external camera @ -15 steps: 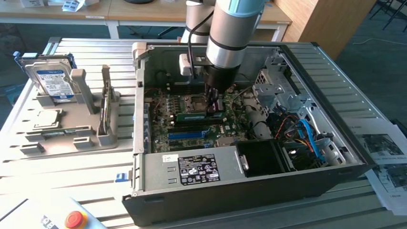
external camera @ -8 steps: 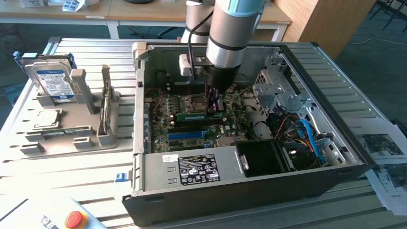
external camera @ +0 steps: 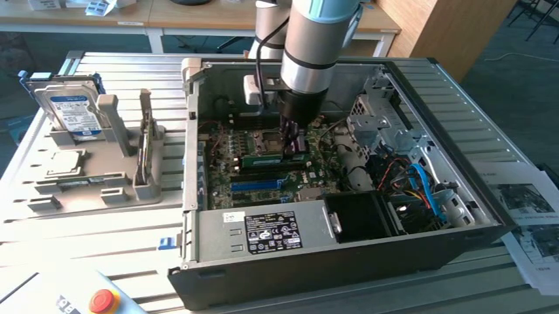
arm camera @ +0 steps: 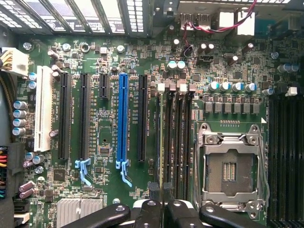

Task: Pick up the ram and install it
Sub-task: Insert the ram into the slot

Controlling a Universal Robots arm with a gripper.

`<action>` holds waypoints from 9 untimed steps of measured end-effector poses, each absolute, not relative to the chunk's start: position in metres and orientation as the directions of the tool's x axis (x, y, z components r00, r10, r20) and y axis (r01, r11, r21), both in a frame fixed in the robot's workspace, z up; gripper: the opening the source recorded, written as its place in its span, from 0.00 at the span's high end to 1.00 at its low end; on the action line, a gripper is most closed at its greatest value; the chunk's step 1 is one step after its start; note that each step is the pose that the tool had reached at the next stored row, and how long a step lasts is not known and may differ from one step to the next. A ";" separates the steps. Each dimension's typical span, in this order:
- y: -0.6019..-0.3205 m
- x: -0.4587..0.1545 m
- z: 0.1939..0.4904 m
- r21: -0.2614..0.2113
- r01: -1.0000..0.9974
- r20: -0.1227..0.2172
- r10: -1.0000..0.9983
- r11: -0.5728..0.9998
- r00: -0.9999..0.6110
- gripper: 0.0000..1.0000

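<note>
An open computer case [external camera: 349,258] is set on the tabletop [external camera: 105,226], its motherboard [arm camera: 104,118] exposed. Inside, the end effector [external camera: 294,145] appears clamped on the ram [external camera: 262,159], held edge-down beside the processor socket [arm camera: 230,168]. The stick is judged light, stiff and fragile, and best gripped by its top edge.

Nothing legible here. The power supply label [external camera: 273,233] and the hard drive sticker [external camera: 76,116] carry print that can't be made out. The silkscreen beside the blue PCIe slot [arm camera: 123,118] is unreadable too.
</note>
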State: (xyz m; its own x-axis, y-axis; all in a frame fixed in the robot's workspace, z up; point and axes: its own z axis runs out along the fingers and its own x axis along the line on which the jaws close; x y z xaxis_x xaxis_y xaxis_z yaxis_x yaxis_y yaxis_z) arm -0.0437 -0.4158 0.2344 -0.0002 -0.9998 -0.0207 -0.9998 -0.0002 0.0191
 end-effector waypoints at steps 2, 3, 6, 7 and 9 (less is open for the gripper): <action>-0.416 -0.044 0.234 0.019 -1.000 -0.021 -1.000 0.000 0.000 0.88; -0.416 -0.044 0.234 0.019 -1.000 -0.021 -1.000 0.000 0.000 0.88; -0.416 -0.045 0.234 0.019 -1.000 -0.021 -1.000 0.000 -0.001 0.88; -0.416 -0.045 0.234 0.018 -1.000 -0.021 -1.000 0.000 0.000 0.88; -0.416 -0.046 0.234 0.017 -1.000 -0.021 -1.000 0.000 0.000 0.88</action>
